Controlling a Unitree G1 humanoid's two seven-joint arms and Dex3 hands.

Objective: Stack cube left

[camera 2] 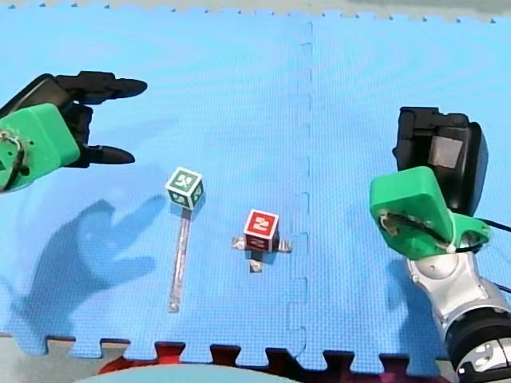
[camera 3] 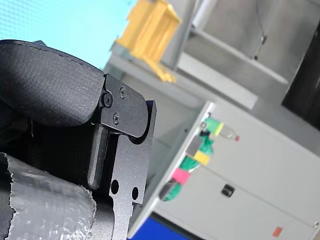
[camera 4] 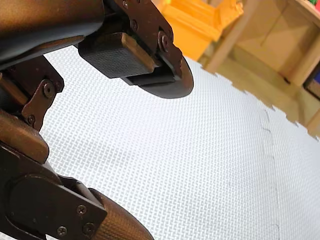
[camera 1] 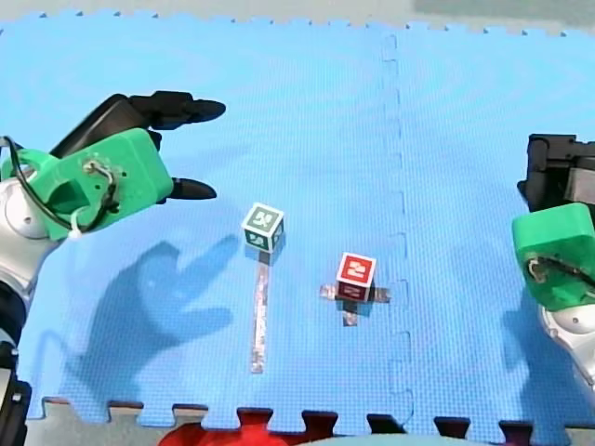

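Blue foam mat (camera 1: 372,111) had the green cube (camera 1: 263,228) and red cube (camera 1: 355,272) mid-mat, near but not touching. Left robot hand (camera 1: 158,113) hovered far left, empty and unclenched. Right robot hand (camera 2: 435,155) at the right edge, empty.

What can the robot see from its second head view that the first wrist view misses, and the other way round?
Second head view: a green cube and a red cube, apart, the red one on crossed tape; the left hand at the left of the blue mat, holding nothing; the right hand at its right. First wrist view: a yellow object and a grey cabinet beyond the mat. Both: the blue mat.
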